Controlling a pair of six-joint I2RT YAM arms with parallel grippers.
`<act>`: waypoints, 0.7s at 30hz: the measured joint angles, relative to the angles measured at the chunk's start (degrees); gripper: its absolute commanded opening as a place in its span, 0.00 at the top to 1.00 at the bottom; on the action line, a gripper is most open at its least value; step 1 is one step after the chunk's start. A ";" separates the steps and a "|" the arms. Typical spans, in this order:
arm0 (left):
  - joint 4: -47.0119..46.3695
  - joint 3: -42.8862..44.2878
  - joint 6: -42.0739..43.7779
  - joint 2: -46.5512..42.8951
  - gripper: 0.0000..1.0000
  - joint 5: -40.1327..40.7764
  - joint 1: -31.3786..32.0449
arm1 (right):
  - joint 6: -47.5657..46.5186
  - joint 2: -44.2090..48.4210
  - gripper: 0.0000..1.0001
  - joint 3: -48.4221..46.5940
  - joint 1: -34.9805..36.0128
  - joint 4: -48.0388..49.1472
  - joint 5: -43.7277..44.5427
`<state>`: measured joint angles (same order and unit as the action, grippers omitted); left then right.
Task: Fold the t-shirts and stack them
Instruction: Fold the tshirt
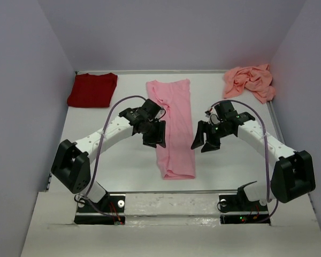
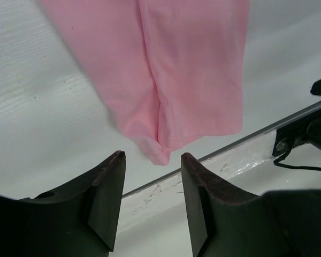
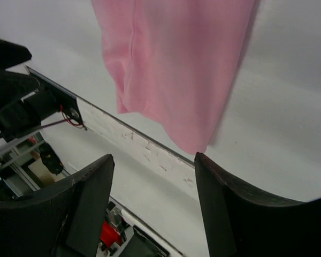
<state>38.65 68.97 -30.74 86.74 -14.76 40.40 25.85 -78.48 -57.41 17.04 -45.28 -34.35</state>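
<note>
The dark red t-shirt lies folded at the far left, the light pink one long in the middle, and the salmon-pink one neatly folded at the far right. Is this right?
No. The salmon-pink t-shirt lies crumpled at the far right, as the top external view shows. The dark red t-shirt and the light pink t-shirt are as you say.

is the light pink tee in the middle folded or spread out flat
Partly folded. The light pink tee lies as a long narrow strip with no sleeves sticking out, and a lengthwise fold line runs along it.
</note>
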 measured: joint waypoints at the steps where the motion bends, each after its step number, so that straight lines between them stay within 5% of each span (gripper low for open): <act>1: 0.09 0.00 0.31 0.63 0.45 -0.09 0.00 | 0.26 0.00 0.35 0.44 2.10 -0.83 0.79; 21: 0.07 -7.19 -5.20 2.89 0.41 -2.84 10.40 | 1.66 2.16 0.39 9.77 9.07 -5.16 6.10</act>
<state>38.72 61.78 -35.94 89.62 -17.61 50.81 27.51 -76.31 -47.64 26.11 -50.43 -28.25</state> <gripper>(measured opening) 0.586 0.612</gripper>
